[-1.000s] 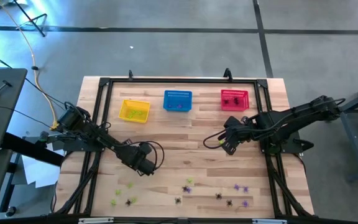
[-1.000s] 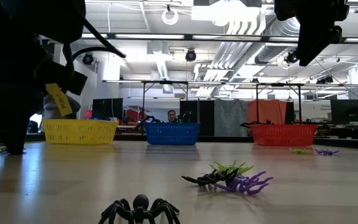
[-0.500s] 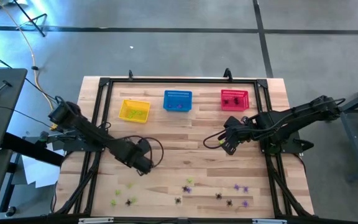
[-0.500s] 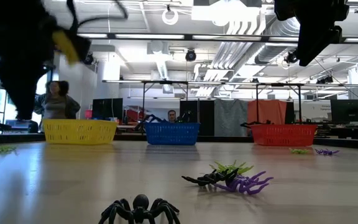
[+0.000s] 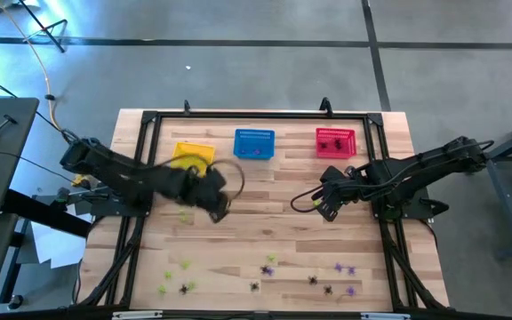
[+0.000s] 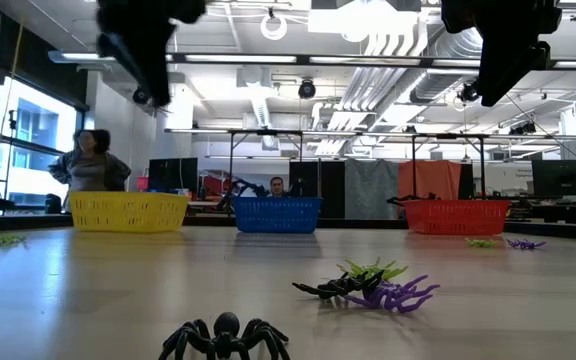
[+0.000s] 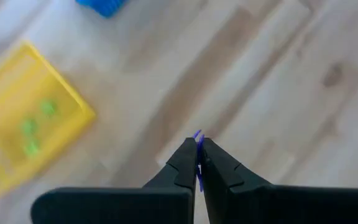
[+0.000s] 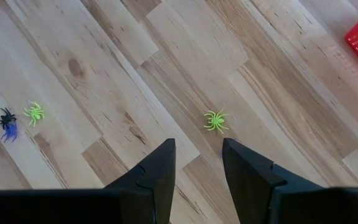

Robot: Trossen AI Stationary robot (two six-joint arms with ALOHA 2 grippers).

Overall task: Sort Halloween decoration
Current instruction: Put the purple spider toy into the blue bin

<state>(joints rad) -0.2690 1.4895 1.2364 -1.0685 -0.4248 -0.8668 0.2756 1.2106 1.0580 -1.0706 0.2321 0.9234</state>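
**Left arm carrying purple spider toward baskets**

Left gripper [image 7: 197, 163] is pinching a purple spider [image 7: 197, 138] shut between its tips, hanging over bare wood near the yellow basket [image 5: 191, 158]. Purple probably belongs w/ the blue basket [image 5: 254, 143]: keep height over rims, release centred. Right gripper [image 8: 196, 163], jaws apart and empty, is waiting mid-table near a green spider [image 8: 215, 120]; open room between arms.

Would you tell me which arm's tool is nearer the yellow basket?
Left. The left tool hangs just beside the yellow basket, while the right tool waits across the table, below the red basket.
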